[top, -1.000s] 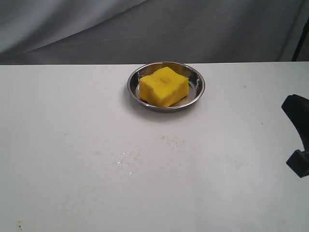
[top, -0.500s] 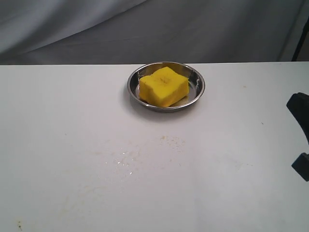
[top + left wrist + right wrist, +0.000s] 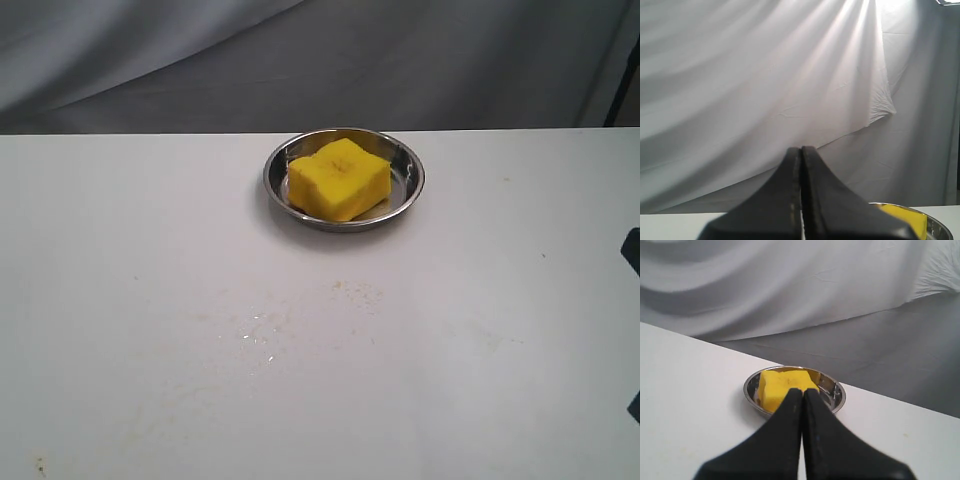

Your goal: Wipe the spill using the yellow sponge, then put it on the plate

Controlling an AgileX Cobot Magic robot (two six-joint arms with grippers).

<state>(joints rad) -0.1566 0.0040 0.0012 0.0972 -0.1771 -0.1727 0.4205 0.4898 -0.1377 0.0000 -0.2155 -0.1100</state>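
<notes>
The yellow sponge (image 3: 338, 178) is found lying in the steel plate (image 3: 410, 188) near the counter's (image 3: 120, 250) far edge. Of the spill (image 3: 262, 330), only faint traces are noted mid-counter. The left pincer (image 3: 801, 150) and right pincer (image 3: 803, 391) are clenched and empty. The task is judged essentially done.

Thick yellow sponge (image 3: 338, 178), faintly stained, flat and slightly askew inside round shiny steel plate (image 3: 412, 175). Spill (image 3: 262, 335): mere faint glistening traces, nearer the camera, well apart from plate.
</notes>
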